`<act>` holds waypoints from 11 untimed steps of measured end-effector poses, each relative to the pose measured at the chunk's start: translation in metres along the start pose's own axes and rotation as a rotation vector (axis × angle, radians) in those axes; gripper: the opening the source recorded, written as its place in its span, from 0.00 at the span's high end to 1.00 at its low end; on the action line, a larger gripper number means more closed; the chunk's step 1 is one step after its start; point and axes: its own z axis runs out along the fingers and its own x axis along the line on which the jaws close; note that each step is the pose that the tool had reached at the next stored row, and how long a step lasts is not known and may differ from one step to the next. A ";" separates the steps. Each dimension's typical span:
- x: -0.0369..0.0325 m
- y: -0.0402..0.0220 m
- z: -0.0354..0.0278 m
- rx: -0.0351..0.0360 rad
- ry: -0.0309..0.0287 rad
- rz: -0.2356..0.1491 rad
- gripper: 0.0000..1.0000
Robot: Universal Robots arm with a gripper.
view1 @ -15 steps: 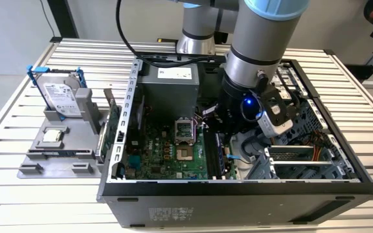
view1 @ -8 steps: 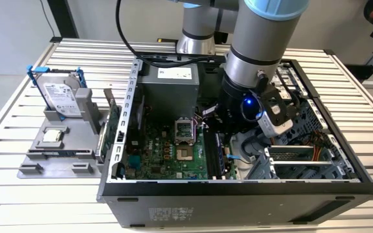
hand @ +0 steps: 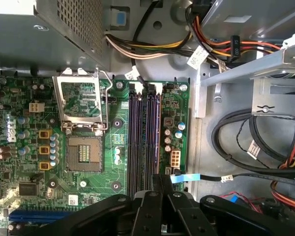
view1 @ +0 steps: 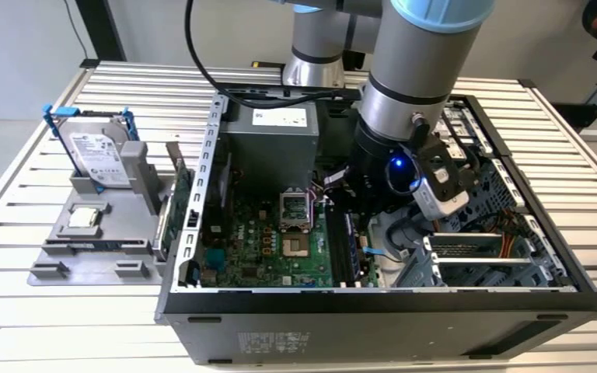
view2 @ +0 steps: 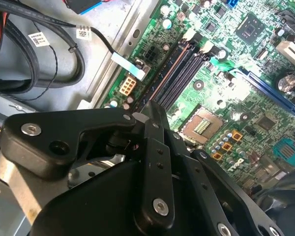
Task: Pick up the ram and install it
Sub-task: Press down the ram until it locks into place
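Observation:
My gripper is down inside the open computer case, over the motherboard. In both wrist views its black fingers are pressed together, so the gripper is shut. Its tip hovers just above one end of the four long dark memory slots, which run beside the empty processor socket. One of the slots that I can see holds a ram stick. The ram is in that slot, under my gripper; nothing sticks out past the fingers.
A grey stand on the slatted table at the exterior view's left holds a hard drive in a blue frame and a green expansion card. The power supply, cable bundles and a drive cage crowd the case.

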 end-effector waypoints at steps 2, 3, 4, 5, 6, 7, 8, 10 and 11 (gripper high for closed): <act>0.0000 0.0000 0.0000 0.0000 -0.0001 -0.001 1.00; 0.0001 0.0000 0.0000 0.0000 -0.0001 -0.002 1.00; 0.0001 0.0000 0.0000 -0.0001 -0.0001 -0.003 1.00; 0.0001 -0.0001 -0.0001 -0.0008 -0.0002 -0.003 1.00; 0.0002 -0.0001 -0.0001 -0.0027 -0.0001 -0.003 1.00; 0.0002 -0.0004 -0.0001 -0.0152 -0.0003 -0.003 1.00; 0.0002 -0.0005 0.0000 -0.0345 -0.0006 -0.003 1.00; 0.0001 -0.0009 0.0000 -0.0698 -0.0010 -0.003 1.00; 0.0001 -0.0012 0.0000 -0.0885 -0.0014 -0.003 1.00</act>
